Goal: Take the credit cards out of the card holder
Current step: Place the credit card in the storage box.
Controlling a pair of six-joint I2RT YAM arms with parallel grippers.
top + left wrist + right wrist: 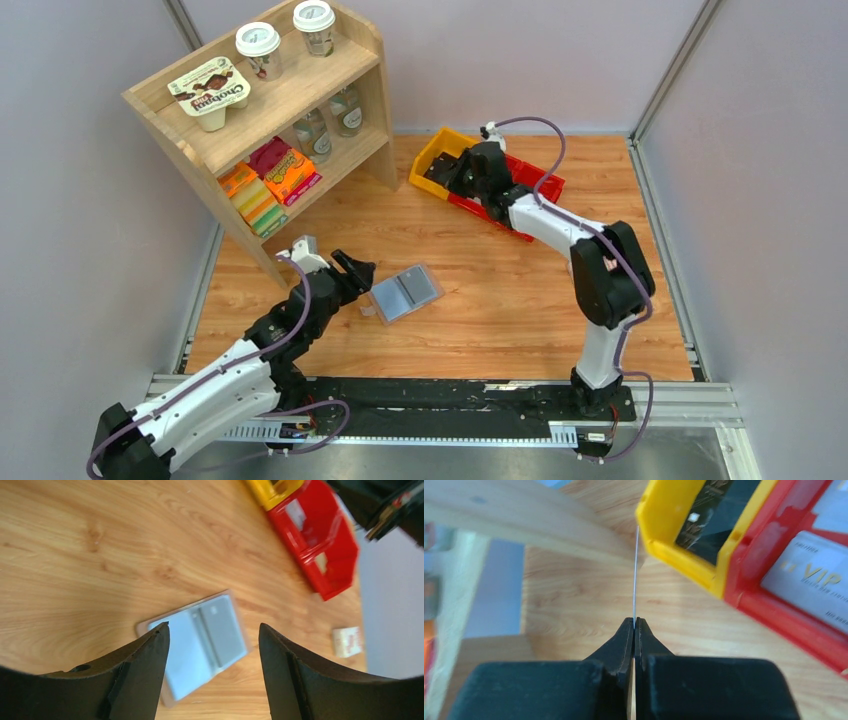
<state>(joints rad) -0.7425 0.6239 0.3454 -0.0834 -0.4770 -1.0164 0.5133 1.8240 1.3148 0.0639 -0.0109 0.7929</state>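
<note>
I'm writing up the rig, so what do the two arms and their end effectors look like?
The left arm and right arm have white link shells and black joints, with a purple cable along each. The left end effector and right end effector are black, with two tapering fingers.

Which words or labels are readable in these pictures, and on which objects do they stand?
"VIP": pale card in the red bin; smaller print blurred.
"Choppy", last letters uncertain: dessert pack on the shelf.
Unreadable: snack boxes, cup lids, small packet.
</note>
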